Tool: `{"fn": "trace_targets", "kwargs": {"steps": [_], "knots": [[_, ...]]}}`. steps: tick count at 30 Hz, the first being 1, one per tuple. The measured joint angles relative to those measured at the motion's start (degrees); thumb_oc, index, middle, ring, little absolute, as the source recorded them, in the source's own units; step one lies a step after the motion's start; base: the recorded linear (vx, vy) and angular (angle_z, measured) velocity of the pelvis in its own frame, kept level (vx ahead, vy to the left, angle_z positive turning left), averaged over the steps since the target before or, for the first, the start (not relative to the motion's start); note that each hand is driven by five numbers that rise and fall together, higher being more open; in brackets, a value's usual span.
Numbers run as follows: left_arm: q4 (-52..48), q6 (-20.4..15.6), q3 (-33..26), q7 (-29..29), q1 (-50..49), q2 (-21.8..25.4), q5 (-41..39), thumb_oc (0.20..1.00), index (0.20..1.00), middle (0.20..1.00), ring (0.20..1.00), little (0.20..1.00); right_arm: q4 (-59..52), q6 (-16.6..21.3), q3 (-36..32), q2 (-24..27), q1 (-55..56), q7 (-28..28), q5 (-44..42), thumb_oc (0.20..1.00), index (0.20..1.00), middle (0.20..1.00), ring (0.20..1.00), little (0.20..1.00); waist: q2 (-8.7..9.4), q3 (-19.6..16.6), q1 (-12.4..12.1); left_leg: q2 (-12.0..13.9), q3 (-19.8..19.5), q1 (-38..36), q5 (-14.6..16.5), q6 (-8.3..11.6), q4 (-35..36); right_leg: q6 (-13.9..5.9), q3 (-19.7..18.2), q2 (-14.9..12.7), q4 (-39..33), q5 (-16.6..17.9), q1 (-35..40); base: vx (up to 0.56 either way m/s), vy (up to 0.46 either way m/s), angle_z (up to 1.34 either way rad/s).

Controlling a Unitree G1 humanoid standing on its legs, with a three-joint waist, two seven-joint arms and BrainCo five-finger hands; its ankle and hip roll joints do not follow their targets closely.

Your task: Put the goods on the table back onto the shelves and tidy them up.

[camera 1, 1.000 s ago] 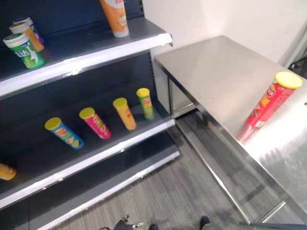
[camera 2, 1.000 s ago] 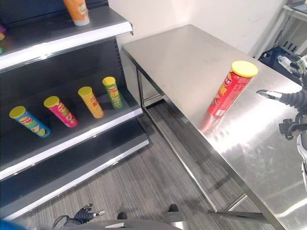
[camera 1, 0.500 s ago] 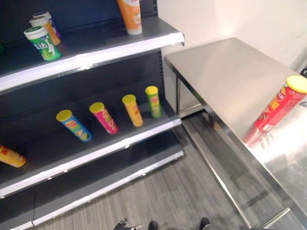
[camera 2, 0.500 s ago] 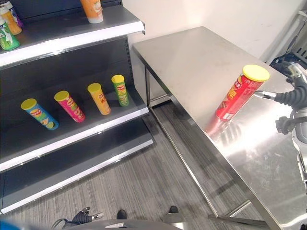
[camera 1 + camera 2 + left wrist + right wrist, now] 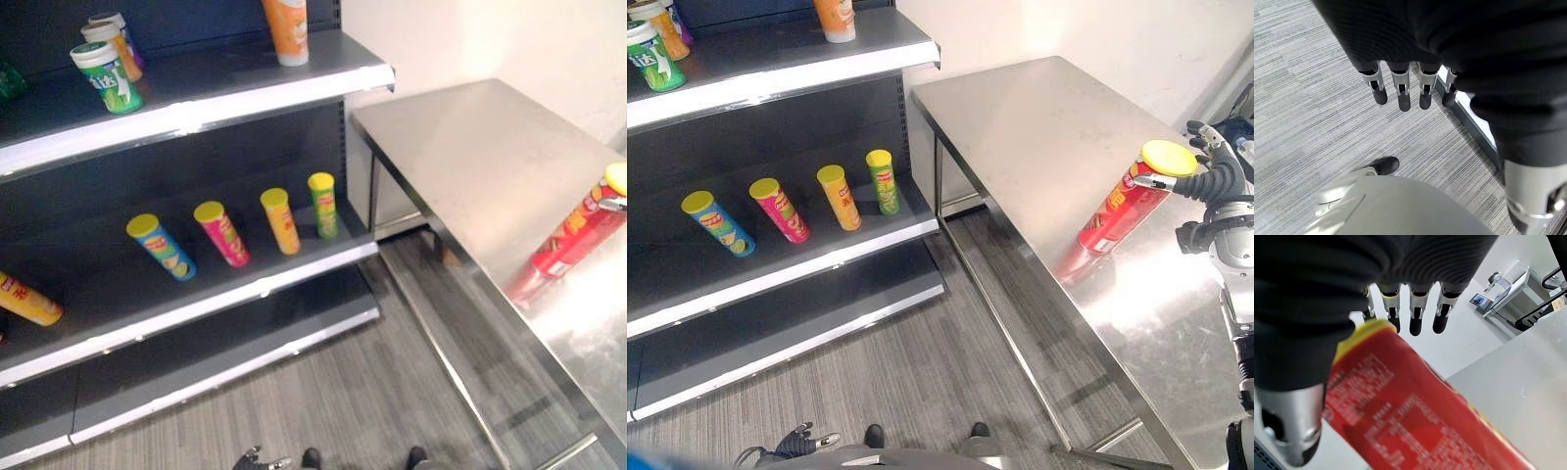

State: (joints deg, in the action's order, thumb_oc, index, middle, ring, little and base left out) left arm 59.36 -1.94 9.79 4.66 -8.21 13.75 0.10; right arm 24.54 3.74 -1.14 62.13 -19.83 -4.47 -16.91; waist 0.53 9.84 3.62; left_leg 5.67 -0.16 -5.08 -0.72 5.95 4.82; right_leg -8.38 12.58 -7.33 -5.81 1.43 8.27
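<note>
**Right hand at the red can, table's right side**

My right hand (image 5: 1213, 191) sits at the top of the tall red cylindrical can with a yellow lid (image 5: 1125, 204), which stands upright on the stainless steel table (image 5: 1038, 127), toward its right side. In the right wrist view the fingers (image 5: 1417, 313) hang nearly straight past the lid, the thumb (image 5: 1290, 428) on the other side of the can body (image 5: 1415, 426). The hand is wide open around the can; I cannot tell if anything touches it.

My left hand (image 5: 1410, 83) hangs low over the grey striped floor (image 5: 343, 401), fingers relaxed, holding nothing.

The table's near edge runs diagonally, with open floor between it and the dark shelving unit (image 5: 196, 98). On the middle shelf (image 5: 245, 289) stand four small cans, well apart: blue (image 5: 161, 246), pink (image 5: 221, 233), orange (image 5: 280, 220), green (image 5: 322, 205). An orange can (image 5: 27, 301) stands at its left end. The top shelf holds a green-white can (image 5: 106, 76) and a tall orange can (image 5: 286, 31). Bare tabletop stretches behind the red can.
</note>
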Motion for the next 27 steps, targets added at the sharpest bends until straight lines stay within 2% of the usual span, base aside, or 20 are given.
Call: {"fn": "trace_targets", "kwargs": {"steps": [4,10,11,12,13,19,24,27], "knots": [[0.06,0.01,0.03,0.01,0.13,0.01,-0.01,1.0,1.0,1.0,1.0,1.0,3.22,-0.27,2.38,0.2,-2.3,0.17,0.03,1.0,1.0,1.0,1.0,1.0,0.15,0.1,-0.53,-0.01,-0.16,0.03,-0.03,0.03,0.02,-0.02,0.12,0.0,0.0,-0.04,0.05,0.0,0.0,0.0],[0.04,-0.03,0.06,0.0,0.09,0.09,-0.02,1.0,1.0,1.0,1.0,1.0,4.03,-0.95,6.26,3.51,-4.19,2.3,0.02,1.0,1.0,1.0,1.0,1.0,0.17,0.24,-0.72,-0.02,-0.44,0.07,-0.04,0.03,0.02,-0.01,0.47,0.0,0.0,-0.16,0.19,0.0,0.0,0.02],[0.02,-0.03,0.07,0.0,0.18,0.09,-0.02,1.0,1.0,1.0,1.0,1.0,4.01,-0.96,7.32,4.45,-4.47,2.63,0.02,0.934,0.934,0.934,0.934,0.934,0.15,0.31,-0.7,-0.02,-0.44,0.07,-0.04,0.04,0.03,-0.01,0.47,-0.01,0.02,-0.16,0.19,0.0,0.0,0.0],[-0.01,-0.06,0.06,0.0,0.2,0.11,-0.02,1.0,1.0,1.0,1.0,1.0,4.02,-0.98,7.95,5.26,-4.9,2.98,0.02,0.523,0.523,0.523,0.523,0.523,0.2,0.36,-0.71,0.0,-0.44,0.04,-0.04,0.04,0.03,0.0,0.47,0.01,0.05,-0.15,0.22,0.0,0.0,0.0],[-0.02,-0.06,0.11,-0.02,0.2,0.11,-0.02,1.0,1.0,1.0,1.0,1.0,4.01,-0.97,8.15,5.73,-4.93,3.29,0.02,0.2,0.2,0.2,0.2,0.2,0.22,0.37,-0.7,0.0,-0.44,0.04,-0.04,0.04,0.03,0.0,0.48,0.01,0.05,-0.16,0.22,0.0,0.0,0.0],[0.01,-0.07,0.36,-0.13,0.19,0.25,-0.02,1.0,1.0,1.0,1.0,1.0,4.0,-1.03,10.09,8.81,-5.52,5.76,-0.06,0.2,0.2,0.2,0.2,0.2,0.77,0.78,-0.57,0.01,-0.43,0.03,-0.04,0.04,0.02,-0.01,0.48,0.01,0.09,-0.17,0.23,0.0,0.0,0.0],[-0.01,-0.06,0.44,-0.41,0.21,0.28,-0.09,1.0,1.0,1.0,1.0,1.0,2.59,-1.06,10.17,8.85,-4.8,7.36,-1.2,0.2,0.2,0.2,0.2,0.2,1.0,0.93,-0.51,0.0,-0.42,-0.13,-0.05,0.04,0.01,0.01,0.45,0.0,0.15,-0.16,0.21,0.0,-0.007,0.0],[-0.01,-0.02,-0.41,-0.42,0.0,0.27,-1.34,1.0,1.0,1.0,1.0,1.0,-4.02,-0.99,4.1,8.52,1.78,7.2,-1.15,0.2,0.2,0.2,0.2,0.2,0.98,0.93,-0.66,0.0,-0.56,-0.15,-0.07,0.05,-0.1,0.06,0.66,0.02,0.15,-0.23,0.2,-0.02,-0.064,0.03]]}}
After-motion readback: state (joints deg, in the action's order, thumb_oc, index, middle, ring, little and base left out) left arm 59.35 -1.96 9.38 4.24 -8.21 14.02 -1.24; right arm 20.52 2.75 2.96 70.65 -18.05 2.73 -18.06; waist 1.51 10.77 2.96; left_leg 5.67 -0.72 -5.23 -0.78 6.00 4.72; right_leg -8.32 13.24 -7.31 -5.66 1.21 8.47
